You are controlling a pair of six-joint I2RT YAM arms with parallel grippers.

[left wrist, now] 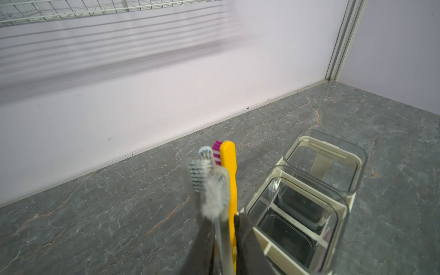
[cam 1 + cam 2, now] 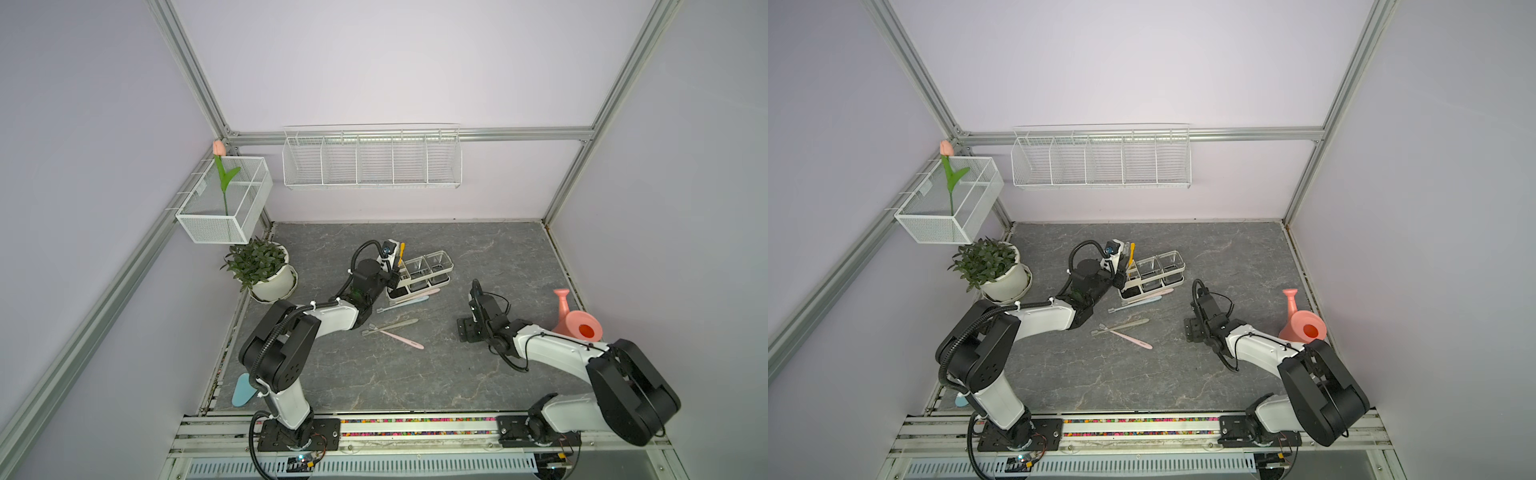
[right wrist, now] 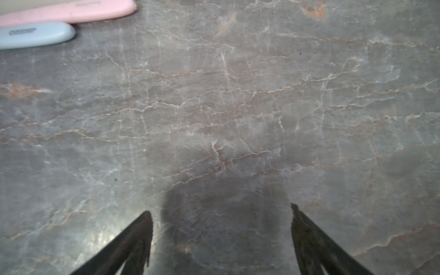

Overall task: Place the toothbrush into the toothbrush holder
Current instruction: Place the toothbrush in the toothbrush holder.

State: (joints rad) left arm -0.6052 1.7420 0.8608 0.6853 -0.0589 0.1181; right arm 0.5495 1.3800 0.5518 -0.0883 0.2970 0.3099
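The cream toothbrush holder stands on the dark stone table, its two clear cups empty. My left gripper is at the holder's divided end. Its jaws stand a sliver apart around a grey toothbrush, whose bristle head is blurred. A yellow toothbrush and other grey-bristled heads stand upright beside it in the same end. My right gripper hangs open over bare table to the right, holding nothing.
Loose toothbrushes lie on the table: a blue and a pink one against the holder's front, a grey and a pink one nearer me. A potted plant stands left, a pink watering can right. White wire baskets hang on the walls.
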